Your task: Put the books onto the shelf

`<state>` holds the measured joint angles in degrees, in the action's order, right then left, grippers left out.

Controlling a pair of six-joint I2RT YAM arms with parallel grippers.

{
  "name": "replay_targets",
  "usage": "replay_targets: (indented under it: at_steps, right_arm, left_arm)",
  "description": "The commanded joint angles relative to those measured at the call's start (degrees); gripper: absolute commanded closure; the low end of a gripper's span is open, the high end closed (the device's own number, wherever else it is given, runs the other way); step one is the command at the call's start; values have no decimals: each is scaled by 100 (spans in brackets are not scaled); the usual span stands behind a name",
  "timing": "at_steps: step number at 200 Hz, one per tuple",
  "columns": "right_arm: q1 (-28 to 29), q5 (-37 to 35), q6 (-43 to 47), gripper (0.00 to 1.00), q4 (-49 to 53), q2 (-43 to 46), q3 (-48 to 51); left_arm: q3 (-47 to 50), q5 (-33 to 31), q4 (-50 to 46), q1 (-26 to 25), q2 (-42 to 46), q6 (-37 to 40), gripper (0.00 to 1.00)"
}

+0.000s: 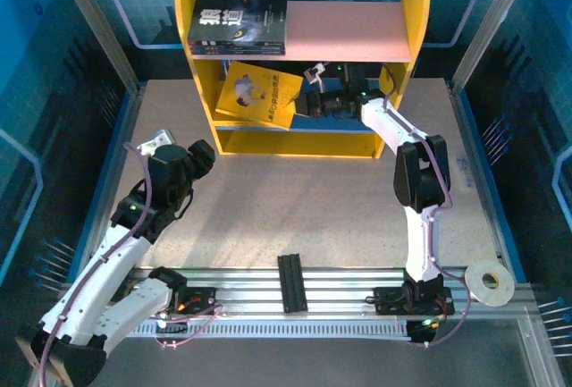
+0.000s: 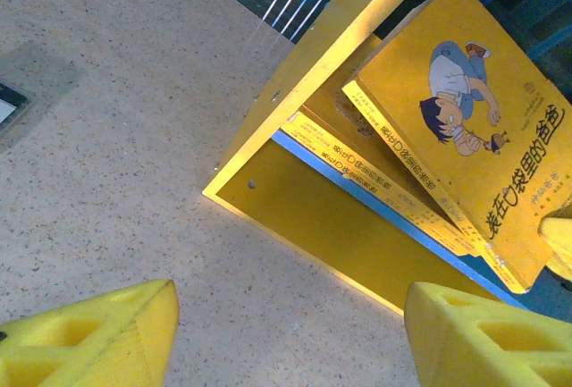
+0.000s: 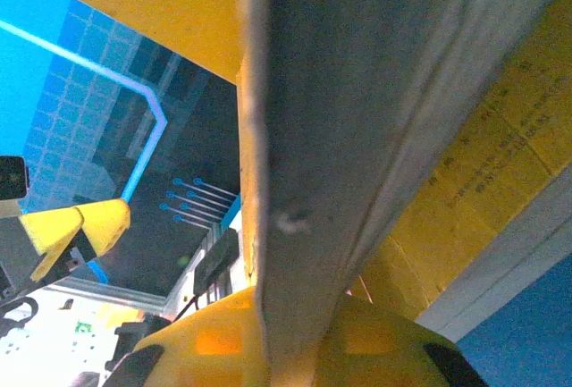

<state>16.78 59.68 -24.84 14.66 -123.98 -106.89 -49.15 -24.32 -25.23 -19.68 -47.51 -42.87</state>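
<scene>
The shelf (image 1: 201, 56) stands at the back of the table, with yellow sides, a pink upper board and a blue lower board (image 2: 375, 204). Dark books (image 1: 239, 25) lie stacked on the left of the pink board. Inside the lower tier a yellow book (image 1: 259, 92) with a cartoon boy (image 2: 456, 110) hangs tilted, and my right gripper (image 1: 308, 101) is shut on its right edge (image 3: 357, 137). More yellow books (image 2: 357, 168) lie flat under it. My left gripper (image 1: 204, 153) (image 2: 290, 333) is open above bare table, in front of the shelf's left corner.
A small white-and-black card (image 1: 154, 139) (image 2: 9, 101) lies left of the left gripper. Near the front edge a black bar (image 1: 292, 282) crosses the rails and a tape roll (image 1: 490, 281) sits at the right. Blue walls enclose the table.
</scene>
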Motion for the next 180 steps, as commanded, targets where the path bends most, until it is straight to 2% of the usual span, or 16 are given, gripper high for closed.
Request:
replay_targets:
  at_steps: [1,34,62,89,104,122,153,180]
  right_arm:
    - [-40,360,571,88,618,-153,-590]
    - [-41,314,599,87,839,-329,-948]
    - [-43,160,940,84,1570,-590,-1551]
    - [-44,-82,1113,69,2060,-796,-1961]
    - [-49,-211,1079,61,2055,-804,-1959]
    - [-48,-318,993,56,1983,-798,-1928]
    - [-50,-456,666,53,1603,-751,-1732]
    - [-57,-512,430,56,1320,-738,-1618]
  left_arm:
    - [-183,55,-43,69,76,148,31]
    - [-153,85,-43,96,84,139,31]
    - [-125,85,-60,112,114,132,31]
    - [-89,76,-70,131,189,130,31]
    - [-65,81,-73,140,211,121,30]
    - [-51,85,-78,149,211,105,30]
    - [-7,89,-79,158,233,95,30]
    - [27,111,-78,166,269,78,30]
